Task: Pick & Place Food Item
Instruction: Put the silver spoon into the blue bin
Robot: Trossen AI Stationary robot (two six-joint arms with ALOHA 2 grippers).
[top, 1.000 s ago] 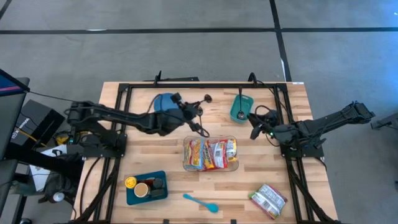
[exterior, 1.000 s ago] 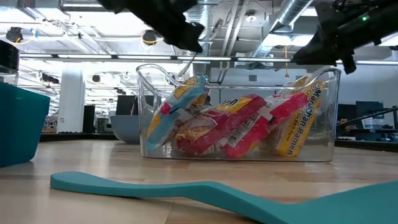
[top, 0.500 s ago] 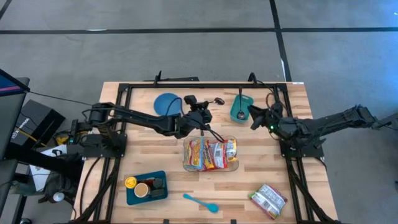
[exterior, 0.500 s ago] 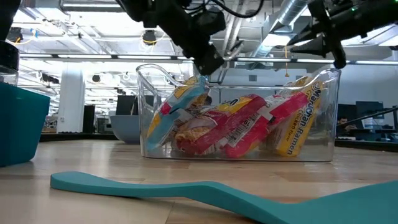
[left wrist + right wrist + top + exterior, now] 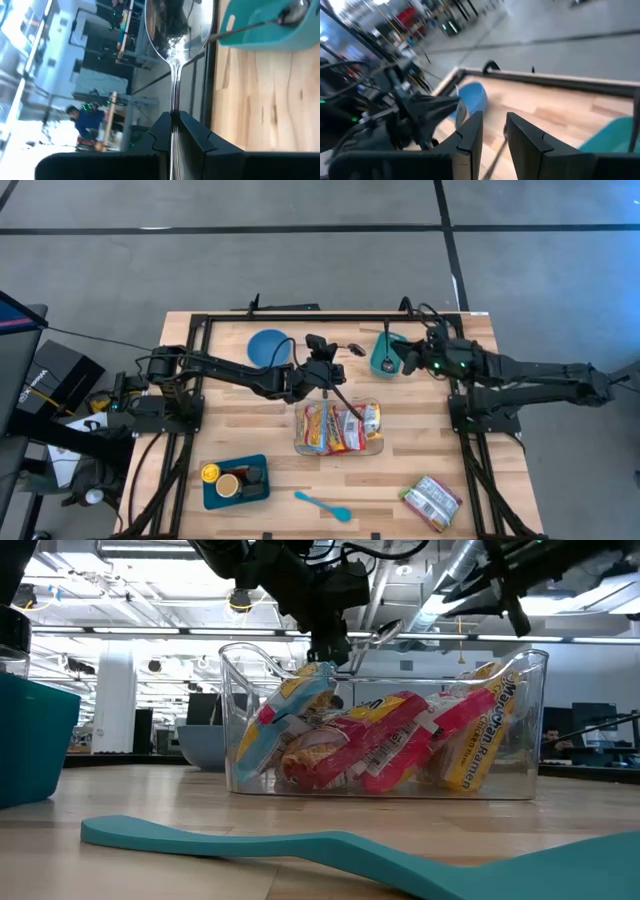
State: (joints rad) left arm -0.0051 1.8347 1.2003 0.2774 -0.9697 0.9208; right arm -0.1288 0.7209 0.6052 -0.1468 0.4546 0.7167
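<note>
Left end effector point(image 5: 333, 365) clenched on the handle of a metal spoon point(image 5: 176, 30); in the left wrist view the handle runs straight out between the two dark fingers point(image 5: 197, 132), bowl forward. In the high view the spoon's long axis lies roughly left to right, bowl toward the right, hovering just beyond the far rim of the clear container point(image 5: 377, 450) at mid-surface. Low view: end effector hangs just above the container's far left wall.

Container holds ramen packets point(image 5: 340, 427), side by side, long axes running near-far; in the low view they lean against one another.

Right end effector point(image 5: 408, 358) sits at the teal dish point(image 5: 384, 362) on the far right of the surface; fingers point(image 5: 470, 135) partly apart, nothing seen between them.

Farther out: blue bowl point(image 5: 266, 346) far left; teal tray point(image 5: 237, 482) near left; teal spatula point(image 5: 322, 506) near centre; another packet point(image 5: 432, 502) near right.
</note>
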